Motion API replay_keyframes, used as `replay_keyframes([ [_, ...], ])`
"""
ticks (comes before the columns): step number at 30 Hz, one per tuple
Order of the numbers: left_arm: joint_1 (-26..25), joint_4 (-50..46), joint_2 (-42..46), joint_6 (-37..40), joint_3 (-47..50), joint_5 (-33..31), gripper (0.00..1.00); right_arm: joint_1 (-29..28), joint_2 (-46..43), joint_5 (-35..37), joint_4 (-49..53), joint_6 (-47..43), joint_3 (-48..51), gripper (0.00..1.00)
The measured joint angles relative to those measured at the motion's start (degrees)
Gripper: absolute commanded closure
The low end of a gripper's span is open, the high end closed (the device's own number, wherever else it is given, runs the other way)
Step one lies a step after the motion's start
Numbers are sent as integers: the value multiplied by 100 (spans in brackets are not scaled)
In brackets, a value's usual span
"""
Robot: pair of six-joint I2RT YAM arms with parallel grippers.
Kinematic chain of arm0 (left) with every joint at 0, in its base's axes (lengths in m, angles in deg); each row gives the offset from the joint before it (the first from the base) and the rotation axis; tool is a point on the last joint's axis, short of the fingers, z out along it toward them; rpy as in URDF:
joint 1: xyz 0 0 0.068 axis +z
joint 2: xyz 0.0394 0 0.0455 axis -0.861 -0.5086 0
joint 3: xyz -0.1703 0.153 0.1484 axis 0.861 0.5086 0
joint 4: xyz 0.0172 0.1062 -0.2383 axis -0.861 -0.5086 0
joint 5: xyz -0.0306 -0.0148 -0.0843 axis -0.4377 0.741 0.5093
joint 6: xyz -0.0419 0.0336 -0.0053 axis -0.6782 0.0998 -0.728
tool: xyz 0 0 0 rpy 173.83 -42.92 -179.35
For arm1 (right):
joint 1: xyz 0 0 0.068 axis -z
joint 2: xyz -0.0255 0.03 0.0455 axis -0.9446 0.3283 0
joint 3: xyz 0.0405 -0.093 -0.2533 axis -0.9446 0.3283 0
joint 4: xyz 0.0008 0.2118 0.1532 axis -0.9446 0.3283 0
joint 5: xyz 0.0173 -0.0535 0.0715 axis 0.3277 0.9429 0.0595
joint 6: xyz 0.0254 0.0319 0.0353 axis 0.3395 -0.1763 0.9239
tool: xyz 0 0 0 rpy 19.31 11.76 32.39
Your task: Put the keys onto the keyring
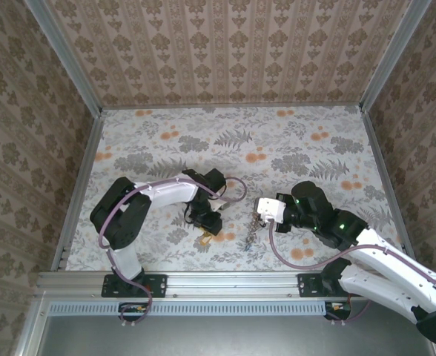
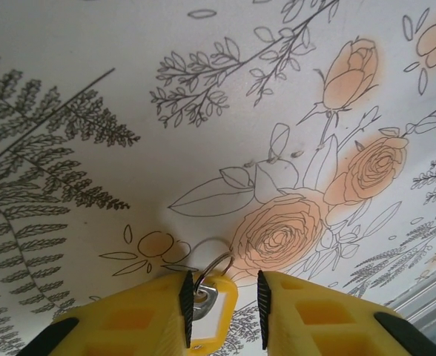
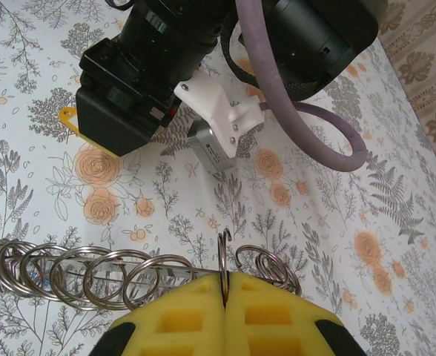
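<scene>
The right hand [image 3: 225, 285], closed tight, is pinching one loop of the keyring [image 3: 92, 276], likely steadying it above the worktop [image 3: 351, 185] for threading, while the left hand [image 2: 224, 282], jaws narrowly parted, is straddling the yellow-headed key [image 2: 216, 300] nearby, apparently lining up a grip.

White table [image 1: 299, 141], grey fern print, orange roses. Beige damask walls [image 1: 233, 44]. Yellow left end effector [image 2: 224, 298], yellow right end effector [image 3: 225, 297]. Yellow-headed key [image 2: 215, 304]; silvery keyring [image 3: 92, 276]; purple cable [image 3: 307, 111].

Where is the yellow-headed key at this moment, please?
In the left wrist view, the yellow-headed key sits between the jaws of the left pincer, bottom centre; from above, it lies left of the keyring.
</scene>
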Motion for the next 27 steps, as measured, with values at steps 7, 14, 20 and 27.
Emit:
replay_keyframes([
  [7, -149, -109, 0, 44, -22, -116, 75, 0, 9, 0, 0, 22, 0, 100],
  [14, -157, -125, 0, 129, -22, -146, 93, 0, 11, 0, 0, 87, -2, 100],
  [20, -157, -55, 155, 210, -4, -59, 83, 0, 20, -2, 20, 109, -2, 100],
  [27, -155, 28, 640, 516, 142, 39, 50, 0, 20, -4, 96, 129, -13, 100],
])
